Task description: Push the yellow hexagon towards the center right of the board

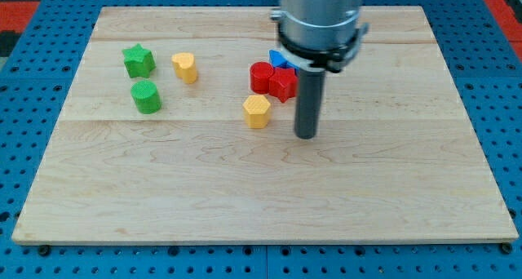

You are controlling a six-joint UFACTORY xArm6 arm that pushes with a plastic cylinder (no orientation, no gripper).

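Camera view has the yellow hexagon just left of board centre, with my tip near it at about four o'clock, not touching and carrying nothing: a bare rod, no jaws. Red blocks and a blue block cluster at its one o'clock, another yellow block at ten, and a green star and green cylinder at nine.

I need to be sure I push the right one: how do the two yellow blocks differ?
The yellow hexagon has flat sides and lies mid-board, just left of my tip and below the red blocks. The other yellow block looks rounder, its shape unclear, and lies farther toward the view's left and top, near the green blocks. Both are yellow, similar in size and untouched.
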